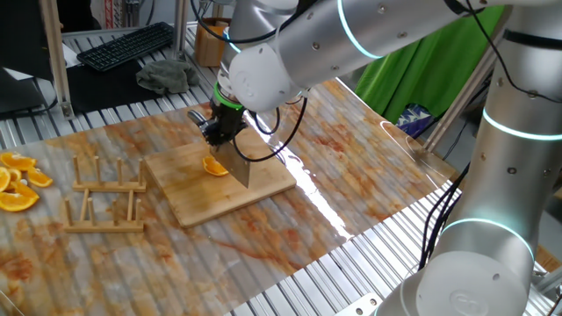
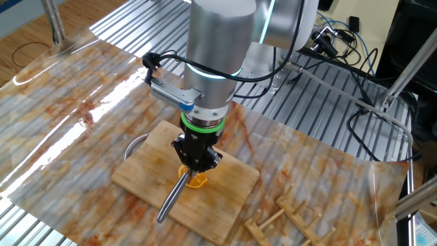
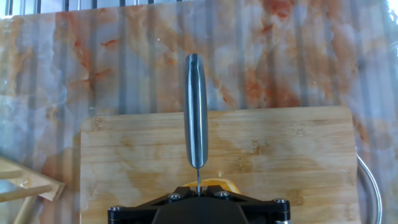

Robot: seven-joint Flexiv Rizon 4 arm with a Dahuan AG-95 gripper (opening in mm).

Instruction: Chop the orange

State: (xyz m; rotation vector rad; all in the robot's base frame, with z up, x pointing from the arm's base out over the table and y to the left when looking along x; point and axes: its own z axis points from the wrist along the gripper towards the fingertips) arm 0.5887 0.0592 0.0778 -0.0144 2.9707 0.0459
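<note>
A small orange wedge point(image 1: 215, 167) lies on the wooden cutting board point(image 1: 189, 197). My gripper point(image 1: 219, 132) hangs just above it, shut on a steel knife point(image 1: 240, 168). The blade stands edge-down on the board, right beside or on the wedge. In the other fixed view the gripper point(image 2: 196, 160) covers part of the orange point(image 2: 199, 182), and the knife's handle point(image 2: 171, 201) sticks out low over the board point(image 2: 232, 181). In the hand view the knife point(image 3: 197, 112) points straight ahead from the gripper point(image 3: 198, 190). Only a sliver of orange point(image 3: 219, 183) shows, on the board point(image 3: 280, 162).
A heap of bigger orange slices point(image 1: 18, 184) lies at the table's left edge. Wooden racks point(image 1: 105, 197) stand left of the board, also seen in the other fixed view point(image 2: 287, 222). A grey cloth point(image 1: 167, 75) and a keyboard point(image 1: 127, 44) lie behind. A thin metal ring point(image 2: 133, 145) lies by the board.
</note>
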